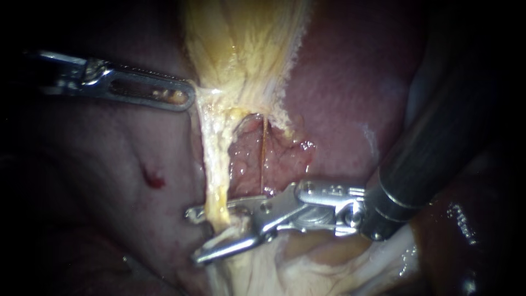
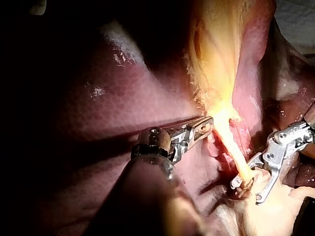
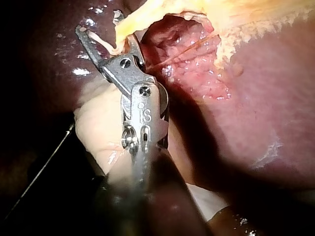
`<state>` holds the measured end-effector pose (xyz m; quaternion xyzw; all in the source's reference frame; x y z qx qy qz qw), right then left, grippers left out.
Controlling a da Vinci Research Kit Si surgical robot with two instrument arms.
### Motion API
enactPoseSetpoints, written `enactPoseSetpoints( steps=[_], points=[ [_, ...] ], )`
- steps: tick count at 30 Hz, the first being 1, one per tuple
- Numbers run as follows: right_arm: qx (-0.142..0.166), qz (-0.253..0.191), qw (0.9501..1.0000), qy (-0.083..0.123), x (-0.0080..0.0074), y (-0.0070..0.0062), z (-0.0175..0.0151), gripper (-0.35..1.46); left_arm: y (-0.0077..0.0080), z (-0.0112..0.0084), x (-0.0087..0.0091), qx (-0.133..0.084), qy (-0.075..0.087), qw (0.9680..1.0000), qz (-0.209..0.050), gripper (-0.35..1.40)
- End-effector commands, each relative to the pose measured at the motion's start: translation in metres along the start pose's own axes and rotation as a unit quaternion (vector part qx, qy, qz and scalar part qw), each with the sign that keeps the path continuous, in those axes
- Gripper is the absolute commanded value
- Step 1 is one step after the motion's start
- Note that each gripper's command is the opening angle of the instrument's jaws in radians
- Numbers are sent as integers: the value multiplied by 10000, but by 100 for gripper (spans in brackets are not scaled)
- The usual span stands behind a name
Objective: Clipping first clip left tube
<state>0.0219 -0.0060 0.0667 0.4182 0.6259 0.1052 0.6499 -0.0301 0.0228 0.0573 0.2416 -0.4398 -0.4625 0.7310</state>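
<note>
The left tube (image 1: 215,164) is a pale yellow strand running down from the gallbladder (image 1: 241,49). My right instrument (image 1: 194,234) comes in from the right, and its jaws stand open astride the tube's lower end, one jaw on each side. The right wrist view shows the same tube (image 3: 109,46) crossing the gap of my right instrument (image 3: 106,35). My left instrument (image 1: 183,98) is shut on the gallbladder's lower edge, where the tube begins, and holds it taut. In the left wrist view my left instrument (image 2: 206,123) grips that yellow tissue, and the right instrument (image 2: 246,192) straddles the tube (image 2: 235,152).
A thin reddish right tube (image 1: 263,153) runs down across raw pink tissue just right of the left tube. Dark red liver (image 1: 350,82) lies on both sides, with a small blood spot (image 1: 155,180). Pale fatty tissue (image 1: 307,274) lies below the right instrument's jaws.
</note>
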Motion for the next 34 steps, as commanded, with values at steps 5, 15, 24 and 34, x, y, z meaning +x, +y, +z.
enactPoseSetpoints(
  steps=[5,15,24,34],
  points=[
    [11,-13,10000,-54,-1,1,-6,-2,0,0,0,-3,-1,10000,-1,-35],
    [2,126,9998,-160,1,6,-18,-35,0,1,0,-5,-2,10000,-2,-35],
    [54,149,9997,-179,-1,5,-17,-35,0,1,0,-5,-2,10000,-2,-35],
    [66,206,9996,-183,-2,5,-19,-35,0,2,-1,-6,-2,10000,-3,-35]
  ],
)
